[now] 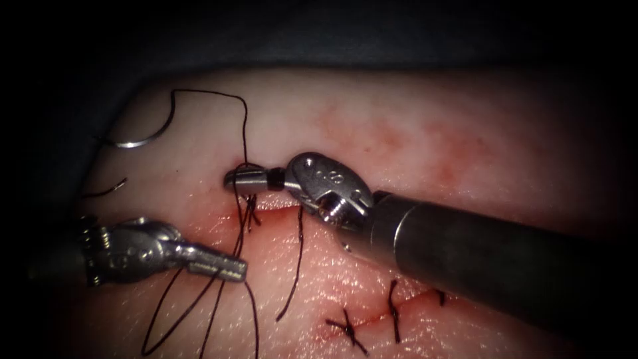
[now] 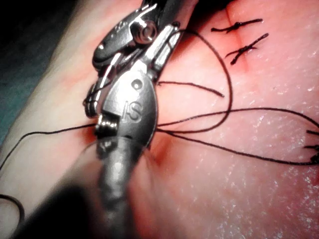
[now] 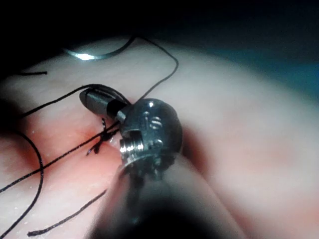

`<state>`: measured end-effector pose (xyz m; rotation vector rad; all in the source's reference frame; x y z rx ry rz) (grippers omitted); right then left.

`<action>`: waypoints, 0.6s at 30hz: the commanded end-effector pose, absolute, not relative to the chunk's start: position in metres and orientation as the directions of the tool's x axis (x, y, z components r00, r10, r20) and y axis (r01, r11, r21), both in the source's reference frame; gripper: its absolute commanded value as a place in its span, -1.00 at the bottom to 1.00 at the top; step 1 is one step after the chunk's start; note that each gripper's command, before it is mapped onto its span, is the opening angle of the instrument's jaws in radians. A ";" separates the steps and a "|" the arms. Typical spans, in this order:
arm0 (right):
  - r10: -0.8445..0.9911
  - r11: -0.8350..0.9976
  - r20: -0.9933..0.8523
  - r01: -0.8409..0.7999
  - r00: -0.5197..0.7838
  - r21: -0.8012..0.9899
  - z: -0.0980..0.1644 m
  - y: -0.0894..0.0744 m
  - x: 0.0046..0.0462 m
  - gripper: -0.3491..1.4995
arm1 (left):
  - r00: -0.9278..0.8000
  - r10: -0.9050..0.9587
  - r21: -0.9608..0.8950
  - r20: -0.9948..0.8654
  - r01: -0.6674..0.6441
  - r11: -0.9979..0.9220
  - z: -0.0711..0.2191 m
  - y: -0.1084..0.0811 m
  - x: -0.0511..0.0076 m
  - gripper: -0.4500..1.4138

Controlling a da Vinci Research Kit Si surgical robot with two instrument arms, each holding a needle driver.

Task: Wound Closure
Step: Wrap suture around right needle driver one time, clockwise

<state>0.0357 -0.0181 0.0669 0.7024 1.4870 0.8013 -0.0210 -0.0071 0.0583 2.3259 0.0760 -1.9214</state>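
Thread (image 1: pixel 244 123) is being pinched by the left pincer and looped around the right one, right pincer (image 1: pixel 234 181) just above the cut (image 1: pixel 279 207), left pincer (image 1: pixel 232 268) below it, needle (image 1: pixel 136 139) lying free on the tissue (image 1: pixel 399 133) up-left, so a hard pull risks snapping it.

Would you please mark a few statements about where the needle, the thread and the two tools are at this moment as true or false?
1. The needle lies loose on the tissue, left of the cut. True.
2. The right tool holds the needle. False: its jaws have the thread looped around them.
3. The left tool is shut on thread. True.
4. The needle is stuck through the tissue. False: it rests on the surface.
5. Finished stitches cross the cut nearer the camera. True.
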 end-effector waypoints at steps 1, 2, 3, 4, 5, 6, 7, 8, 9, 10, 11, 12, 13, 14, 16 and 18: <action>0.819 0.569 -0.567 -0.005 -0.091 0.822 0.066 -0.017 0.0378 -1.00 | 0.198 -0.043 0.068 -0.979 0.120 -0.990 0.059 -0.007 -0.0217 -1.00; 0.819 0.569 -0.567 -0.005 -0.091 0.822 0.066 -0.017 0.0378 -1.00 | 0.198 -0.043 0.068 -0.979 0.120 -0.990 0.059 -0.007 -0.0217 -1.00; 0.821 0.566 -0.563 0.003 -0.097 0.825 0.066 -0.017 0.0380 -1.00 | 0.199 -0.044 0.070 -0.979 0.121 -0.990 0.059 -0.007 -0.0217 -1.00; 0.823 0.562 -0.558 0.011 -0.103 0.827 0.066 -0.017 0.0382 -1.00 | 0.201 -0.045 0.071 -0.979 0.122 -0.990 0.059 -0.007 -0.0217 -1.00; 0.829 0.554 -0.549 0.029 -0.105 0.832 0.066 -0.018 0.0387 -1.00 | 0.205 -0.057 0.084 -0.977 0.121 -0.989 0.059 -0.007 -0.0217 -1.00; 0.828 0.556 -0.549 0.037 -0.110 0.831 0.066 -0.018 0.0388 -1.00 | 0.209 -0.063 0.090 -0.976 0.121 -0.989 0.059 -0.007 -0.0217 -1.00; 0.828 0.556 -0.549 0.037 -0.110 0.831 0.066 -0.018 0.0388 -1.00 | 0.209 -0.063 0.090 -0.976 0.121 -0.989 0.059 -0.007 -0.0217 -1.00; 0.828 0.556 -0.549 0.042 -0.116 0.830 0.065 -0.018 0.0389 -1.00 | 0.210 -0.063 0.090 -0.976 0.121 -0.989 0.059 -0.007 -0.0217 -1.00; 0.834 0.547 -0.539 0.050 -0.118 0.836 0.065 -0.018 0.0390 -1.00 | 0.210 -0.063 0.090 -0.976 0.122 -0.989 0.059 -0.007 -0.0217 -1.00; 0.837 0.543 -0.534 0.059 -0.120 0.838 0.065 -0.018 0.0391 -1.00 | 0.204 -0.070 0.095 -0.976 0.116 -0.989 0.059 -0.007 -0.0216 -1.00; 0.842 0.534 -0.523 0.078 -0.131 0.842 0.065 -0.018 0.0391 -1.00 | 0.202 -0.070 0.095 -0.977 0.115 -0.989 0.059 -0.007 -0.0216 -1.00; 0.842 0.534 -0.523 0.078 -0.131 0.842 0.065 -0.018 0.0391 -1.00 | 0.202 -0.070 0.095 -0.977 0.115 -0.989 0.059 -0.007 -0.0216 -1.00; 0.844 0.530 -0.515 0.093 -0.147 0.843 0.064 -0.018 0.0391 -1.00 | 0.204 -0.070 0.095 -0.976 0.117 -0.989 0.059 -0.007 -0.0215 -1.00; 0.848 0.525 -0.508 0.106 -0.154 0.844 0.064 -0.018 0.0390 -1.00 | 0.204 -0.070 0.095 -0.976 0.114 -0.989 0.059 -0.007 -0.0214 -1.00; 0.857 0.509 -0.486 0.135 -0.171 0.850 0.064 -0.018 0.0388 -1.00 | 0.202 -0.071 0.093 -0.977 0.099 -0.991 0.060 -0.007 -0.0212 -1.00; 0.864 0.494 -0.459 0.176 -0.206 0.852 0.063 -0.017 0.0383 -1.00 | 0.183 -0.038 0.057 -0.982 0.098 -0.994 0.061 -0.007 -0.0209 -1.00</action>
